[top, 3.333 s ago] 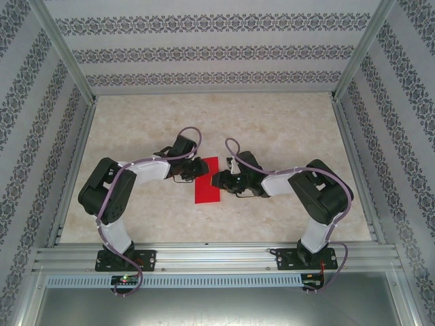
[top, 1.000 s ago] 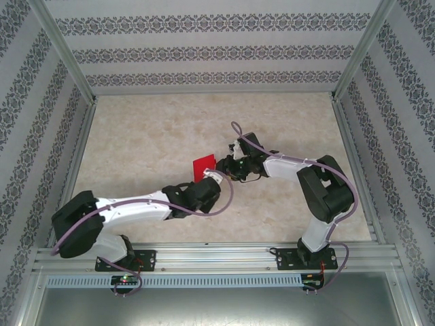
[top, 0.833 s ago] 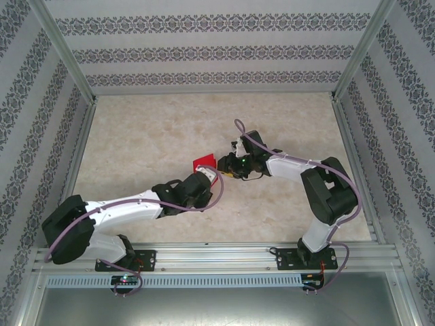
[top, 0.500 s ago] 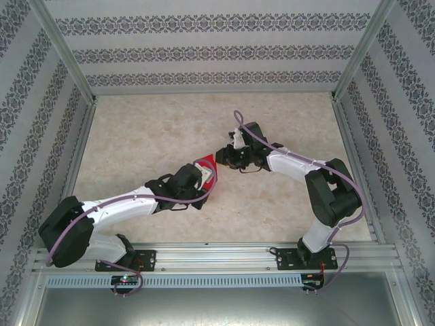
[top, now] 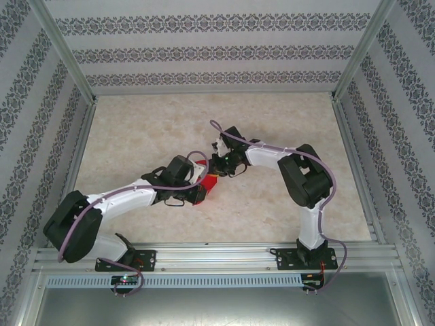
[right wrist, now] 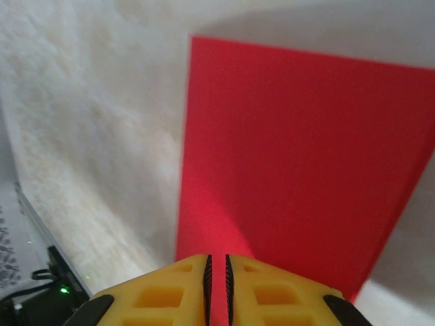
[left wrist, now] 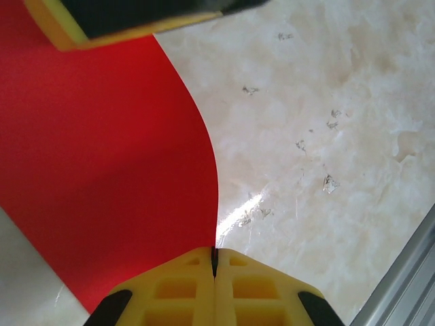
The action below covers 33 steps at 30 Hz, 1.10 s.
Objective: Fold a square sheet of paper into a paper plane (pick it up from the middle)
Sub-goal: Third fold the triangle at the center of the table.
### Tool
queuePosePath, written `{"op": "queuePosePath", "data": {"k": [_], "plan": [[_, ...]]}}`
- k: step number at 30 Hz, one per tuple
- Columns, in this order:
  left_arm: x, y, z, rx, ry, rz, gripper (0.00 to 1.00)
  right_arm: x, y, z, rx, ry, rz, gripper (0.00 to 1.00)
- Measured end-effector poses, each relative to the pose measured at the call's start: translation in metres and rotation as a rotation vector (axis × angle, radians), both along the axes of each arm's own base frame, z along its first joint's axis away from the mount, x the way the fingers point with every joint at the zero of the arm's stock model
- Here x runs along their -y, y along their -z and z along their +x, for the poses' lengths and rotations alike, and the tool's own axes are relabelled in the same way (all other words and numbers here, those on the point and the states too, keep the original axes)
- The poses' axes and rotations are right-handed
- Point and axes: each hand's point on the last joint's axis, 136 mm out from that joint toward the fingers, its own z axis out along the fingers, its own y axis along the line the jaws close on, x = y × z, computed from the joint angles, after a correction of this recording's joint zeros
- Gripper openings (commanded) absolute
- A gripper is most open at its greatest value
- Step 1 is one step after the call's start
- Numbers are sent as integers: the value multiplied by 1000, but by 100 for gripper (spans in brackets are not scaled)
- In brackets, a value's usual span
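Observation:
The square sheet of paper (top: 209,184) is bright red and hangs folded between the two grippers near the table's middle. In the top view my left gripper (top: 201,185) sits at its lower left. In the left wrist view that gripper (left wrist: 215,255) is shut on the edge of the curved paper (left wrist: 102,170), with a finger of the other gripper (left wrist: 122,20) across the top. My right gripper (top: 219,165) comes in from the upper right. In the right wrist view its jaws (right wrist: 217,262) stand a sliver apart, with the flat red face of the paper (right wrist: 292,149) showing between the pads.
The marbled table (top: 136,122) lies bare around the arms. Patterned walls and aluminium posts (top: 68,54) box it in, with a metal rail (top: 217,255) along the near edge. A stretch of frame rail (left wrist: 401,285) shows in the left wrist view.
The paper has left the table. My left gripper lifted it, and my right gripper swung left onto it, its jaws narrowing.

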Motion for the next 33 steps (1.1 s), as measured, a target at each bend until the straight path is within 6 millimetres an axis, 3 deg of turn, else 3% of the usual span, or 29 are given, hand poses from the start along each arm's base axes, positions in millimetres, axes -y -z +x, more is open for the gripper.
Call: {"op": "queuePosePath", "data": {"k": [5,10,15,22,29,33], "plan": [[-10,8,8,-52,-44,-10,0,8,19,-3,-17,-30,-73,17],[-16,15,14,-79,-79,0,0,12,19,-6,1,-66,-122,17],[-18,9,28,-57,-107,18,0,12,17,-7,19,-93,-143,18],[-13,7,47,-41,-109,43,0,7,3,1,41,-106,-136,20],[-14,13,38,-83,-85,53,0,-5,-22,22,110,-103,-99,20],[-15,15,35,-93,-75,60,0,-7,-19,33,119,-99,-107,20]]}}
